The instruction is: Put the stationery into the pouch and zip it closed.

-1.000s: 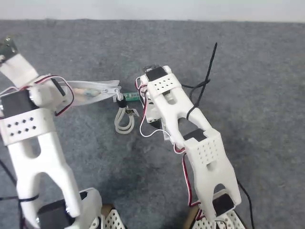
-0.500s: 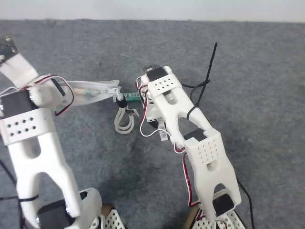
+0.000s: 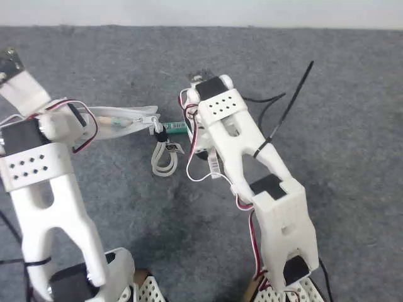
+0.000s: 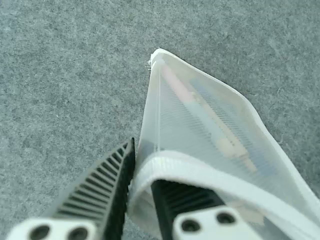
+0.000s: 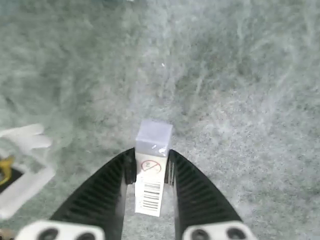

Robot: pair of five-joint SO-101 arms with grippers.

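left gripper [image 4: 143, 169] clamps the translucent white mesh pouch [image 4: 200, 130] by its edge on the grey carpet [image 3: 352, 94]; right gripper [image 5: 150, 154] pinches the small white barcode-labelled eraser [image 5: 154, 137] near the zipper end, and should line it up with the opening before release.

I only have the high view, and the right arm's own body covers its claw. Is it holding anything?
Observer: Yes. The right wrist view shows the right claw shut on an eraser in a printed sleeve, with one end poking out past the fingertips.
Operator: And the left claw, does it really have the pouch?
Observer: It does. The left claw is shut on the pouch, with the white rim band pinched between its fingers.
Operator: What is inside the pouch?
Observer: Through the mesh, a tan pencil-like stick runs slantwise from near the claw toward the pouch's far corner.
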